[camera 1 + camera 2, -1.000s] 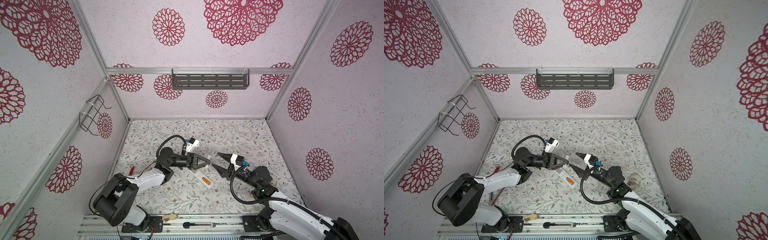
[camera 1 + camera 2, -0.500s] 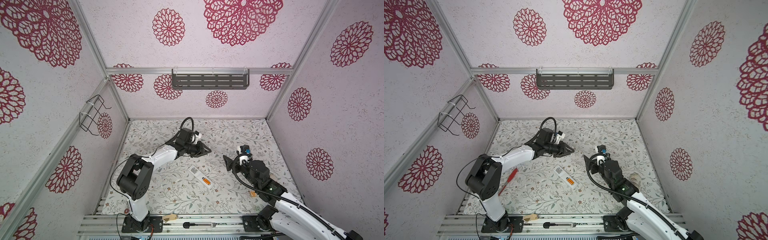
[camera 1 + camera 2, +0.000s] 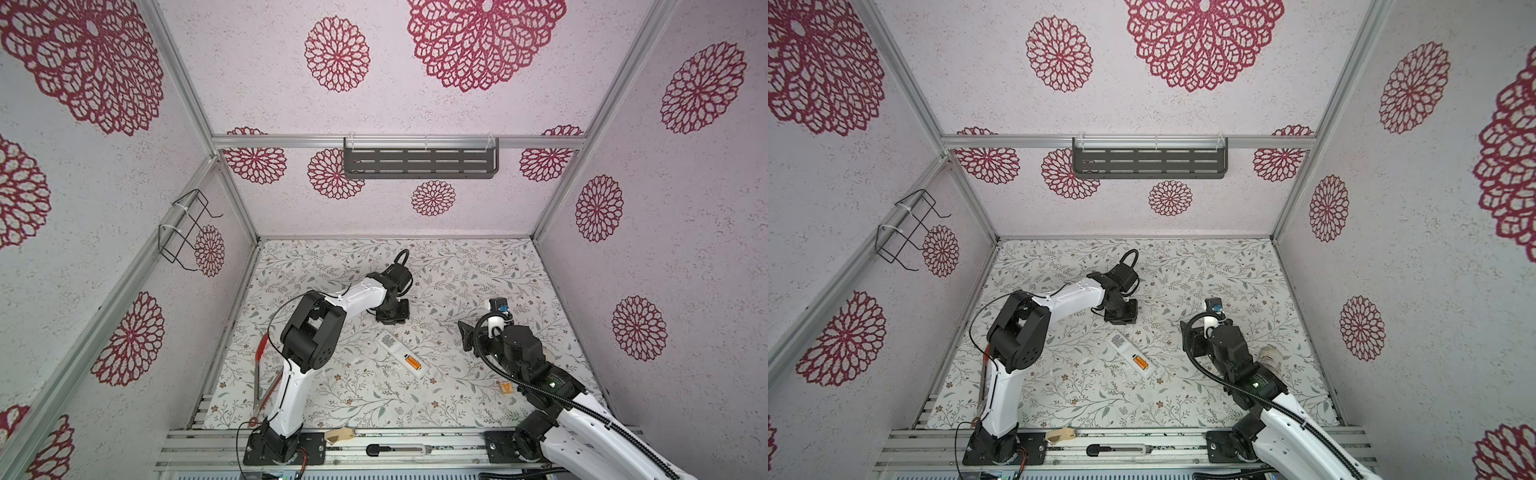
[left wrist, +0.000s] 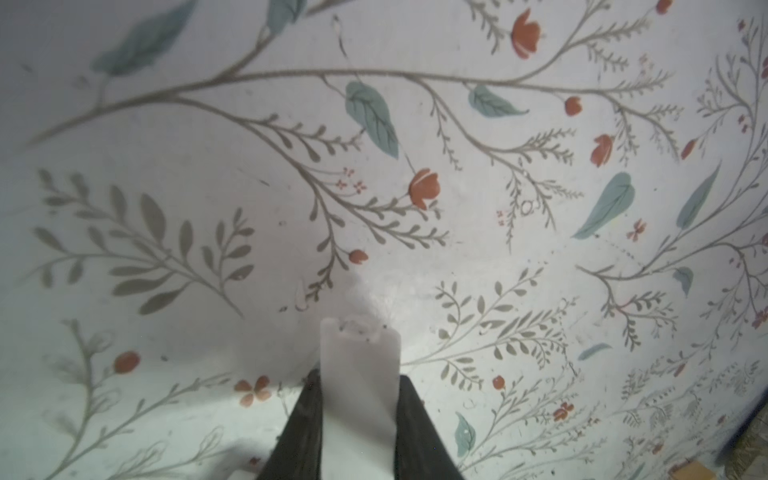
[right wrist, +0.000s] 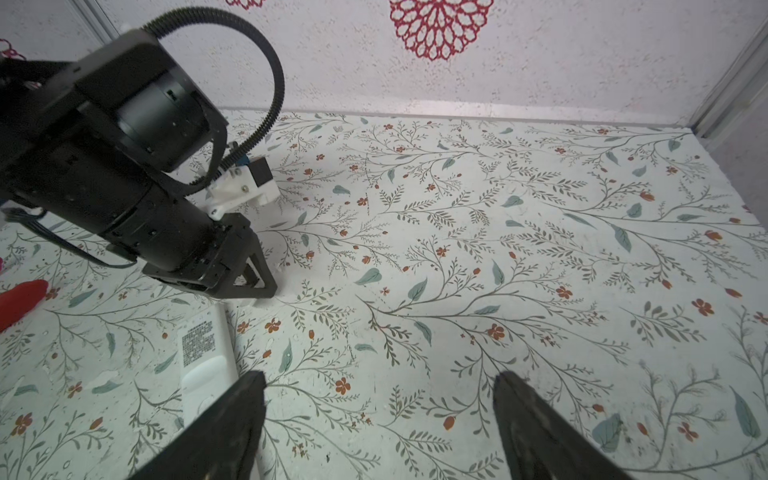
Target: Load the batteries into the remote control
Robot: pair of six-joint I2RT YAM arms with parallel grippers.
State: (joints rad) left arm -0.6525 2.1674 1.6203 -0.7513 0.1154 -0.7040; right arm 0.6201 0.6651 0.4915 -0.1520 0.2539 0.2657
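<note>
Left gripper clenched on white piece, tip down at worktop. Right gripper released, empty. Remote lay back-up mid-worktop, near both grippers, with an orange battery in its compartment.

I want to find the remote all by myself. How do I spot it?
Look at the flowery table; the remote control lies slanted near its middle. It is the only long white bar there, with a dark label at one end and orange batteries at the other; the nearby tongs are red.

Bright even light, soft shadows, left wrist view blurred.
</note>
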